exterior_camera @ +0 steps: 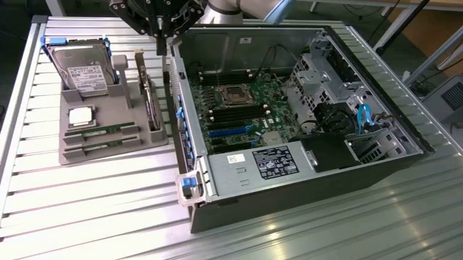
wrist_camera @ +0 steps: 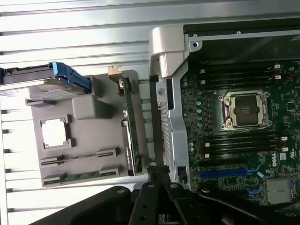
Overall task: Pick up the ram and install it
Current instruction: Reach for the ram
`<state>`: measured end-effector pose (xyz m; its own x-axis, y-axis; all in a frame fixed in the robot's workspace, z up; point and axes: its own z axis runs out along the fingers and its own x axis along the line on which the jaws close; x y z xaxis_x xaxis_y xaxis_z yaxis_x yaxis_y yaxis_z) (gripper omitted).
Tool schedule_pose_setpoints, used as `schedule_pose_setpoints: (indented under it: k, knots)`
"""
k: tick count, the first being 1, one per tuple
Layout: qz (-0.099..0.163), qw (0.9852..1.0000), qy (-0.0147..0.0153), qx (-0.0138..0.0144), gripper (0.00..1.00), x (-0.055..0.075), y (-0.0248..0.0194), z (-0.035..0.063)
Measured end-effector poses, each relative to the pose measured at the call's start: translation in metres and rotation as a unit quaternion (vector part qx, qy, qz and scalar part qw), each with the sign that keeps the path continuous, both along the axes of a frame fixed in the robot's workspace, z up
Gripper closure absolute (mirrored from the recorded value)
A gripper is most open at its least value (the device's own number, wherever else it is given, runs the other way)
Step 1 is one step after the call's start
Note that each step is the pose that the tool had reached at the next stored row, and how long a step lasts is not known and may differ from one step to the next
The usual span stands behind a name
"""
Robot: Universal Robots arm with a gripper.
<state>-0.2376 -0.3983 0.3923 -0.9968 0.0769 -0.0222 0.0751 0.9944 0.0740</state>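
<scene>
Presently we find the grey tray (exterior_camera: 75, 156) holding the ram (exterior_camera: 101, 130), a hard drive (exterior_camera: 81, 67), processor (exterior_camera: 81, 115) and expansion card (exterior_camera: 149, 105); the gripper (exterior_camera: 164, 35), jaws closed empty, hangs over the open computer case (exterior_camera: 304, 189) wall.

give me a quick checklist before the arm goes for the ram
1. Ram sticks lying in the grey holder: ok.
2. Fingers empty: ok.
3. Fingers open for a grab: not ok, shut.
4. Fingers over the ram sticks: not ok, they hang near the case edge, beyond the holder's far end.
5. Memory slots free: ok, they look empty.
6. Slot latches open: cannot tell.
</scene>
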Motion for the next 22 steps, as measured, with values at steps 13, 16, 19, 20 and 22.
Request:
schedule_pose_setpoints:
  k: [13,16,19,20,22]
  knots:
    - [0.0,1.0,0.0,0.0,0.9,-0.049,0.0,0.0]
    - [0.0,1.0,0.0,0.0,0.9,-0.06,0.0,0.0]
    - [0.0,1.0,0.0,0.0,0.9,-0.072,0.0,0.0]
    - [0.0,1.0,0.0,0.0,0.9,-0.078,0.0,0.0]
    - [0.0,1.0,0.0,0.0,0.9,-0.085,0.0,0.0]
